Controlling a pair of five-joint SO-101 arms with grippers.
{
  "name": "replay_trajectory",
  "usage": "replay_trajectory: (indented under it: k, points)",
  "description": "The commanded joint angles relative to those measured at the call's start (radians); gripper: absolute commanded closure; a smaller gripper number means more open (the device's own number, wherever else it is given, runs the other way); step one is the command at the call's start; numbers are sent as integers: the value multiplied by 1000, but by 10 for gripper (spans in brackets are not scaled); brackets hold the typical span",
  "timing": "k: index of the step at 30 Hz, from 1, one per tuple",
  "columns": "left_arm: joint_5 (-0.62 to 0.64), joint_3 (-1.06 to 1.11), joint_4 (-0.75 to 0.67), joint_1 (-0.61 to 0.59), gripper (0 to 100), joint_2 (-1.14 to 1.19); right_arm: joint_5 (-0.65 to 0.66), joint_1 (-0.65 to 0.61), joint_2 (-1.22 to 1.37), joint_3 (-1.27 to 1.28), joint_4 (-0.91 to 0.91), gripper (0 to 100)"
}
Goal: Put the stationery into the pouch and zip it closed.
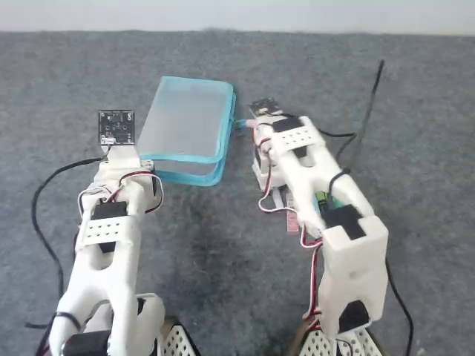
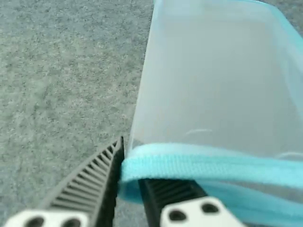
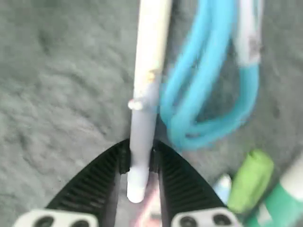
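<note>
The translucent pouch (image 1: 185, 122) with turquoise trim lies flat at the middle back of the grey carpet. My left gripper (image 2: 131, 165) is shut on the turquoise edge (image 2: 199, 163) at the pouch's near corner; in the high view the left gripper (image 1: 147, 166) sits at that corner. My right gripper (image 3: 141, 152) is shut on a white pen (image 3: 147, 80), held beside a turquoise cable. From above, the right gripper (image 1: 277, 190) is at the pouch's right side.
More stationery lies beneath the right arm: a lime green piece (image 3: 250, 179), a green and white marker (image 3: 284, 198), and a pink item (image 1: 292, 220). A black cable (image 1: 367, 111) runs off to the back right. Grey carpet (image 1: 415, 96) covers the whole surface.
</note>
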Motion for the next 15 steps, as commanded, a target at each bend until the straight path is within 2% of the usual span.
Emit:
replay_trajectory:
  k: [1, 8, 15]
  points:
    - [-9, -39, -25, 0, 989, -14, 35, 58, -203, -5, 125, 991]
    - [-18, -15, -20, 71, 989, -15, 138, 91, -576, 23, 303, 991]
    - [-32, -16, 17, 239, 989, -15, 333, 189, -892, 364, 280, 991]
